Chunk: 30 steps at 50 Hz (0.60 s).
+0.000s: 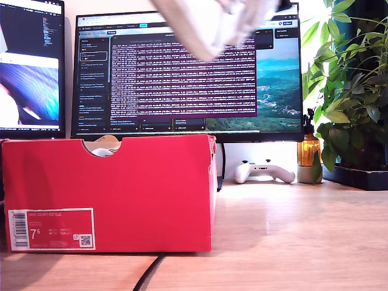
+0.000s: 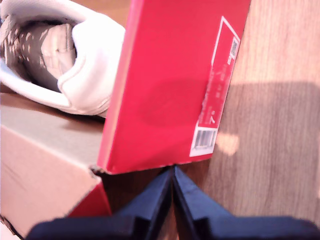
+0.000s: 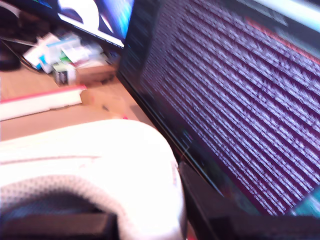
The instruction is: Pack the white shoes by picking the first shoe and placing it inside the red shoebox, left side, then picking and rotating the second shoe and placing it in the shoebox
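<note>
The red shoebox (image 1: pixel 109 194) stands on the desk at the exterior view's left, label side facing the camera. One white shoe (image 2: pixel 75 60) lies inside it, and a bit of it shows through the rim's notch (image 1: pixel 103 148). The other white shoe (image 1: pixel 212 24) hangs blurred high above the desk, in front of the monitor. My second gripper (image 3: pixel 140 220) is shut on that shoe's heel (image 3: pixel 100 165). My first gripper (image 2: pixel 172 185) is shut and empty, hovering outside the box's labelled wall (image 2: pixel 170 75). It is out of the exterior view.
A wide monitor (image 1: pixel 188 66) stands close behind the box and the lifted shoe, with another screen (image 1: pixel 30 66) at the exterior view's left. A white game controller (image 1: pixel 264 171), an amber bottle (image 1: pixel 308 151) and a plant (image 1: pixel 354 91) are at the right. A black cable (image 1: pixel 148 276) runs under the box's front.
</note>
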Available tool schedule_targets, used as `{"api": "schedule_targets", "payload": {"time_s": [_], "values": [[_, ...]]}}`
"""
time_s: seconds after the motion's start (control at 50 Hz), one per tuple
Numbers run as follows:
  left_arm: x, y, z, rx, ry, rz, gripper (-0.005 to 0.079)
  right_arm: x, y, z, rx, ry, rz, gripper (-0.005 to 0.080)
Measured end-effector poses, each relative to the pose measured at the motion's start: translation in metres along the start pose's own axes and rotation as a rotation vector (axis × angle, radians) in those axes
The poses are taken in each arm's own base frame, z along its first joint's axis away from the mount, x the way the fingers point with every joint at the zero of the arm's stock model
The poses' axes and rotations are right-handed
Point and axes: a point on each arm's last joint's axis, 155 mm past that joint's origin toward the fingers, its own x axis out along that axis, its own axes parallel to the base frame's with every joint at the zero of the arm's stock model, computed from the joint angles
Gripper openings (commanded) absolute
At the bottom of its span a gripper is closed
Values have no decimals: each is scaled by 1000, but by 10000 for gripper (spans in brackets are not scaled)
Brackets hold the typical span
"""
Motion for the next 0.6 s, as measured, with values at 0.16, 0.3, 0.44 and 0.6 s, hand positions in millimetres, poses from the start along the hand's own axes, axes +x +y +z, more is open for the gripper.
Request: {"api": "schedule_targets", "payload": {"time_s": [0.16, 0.3, 0.44, 0.6], "values": [[0, 0, 0, 0, 0, 0, -19, 34, -5, -5, -23, 48, -5, -13], [0, 0, 0, 0, 0, 0, -19, 56, -2, -7, -76, 104, 11, -13], [0, 0, 0, 0, 0, 0, -19, 71, 0, 4, -121, 121, 12, -13], [0, 0, 0, 0, 0, 0, -19, 78, 6, 2, -206, 150, 4, -13]]}}
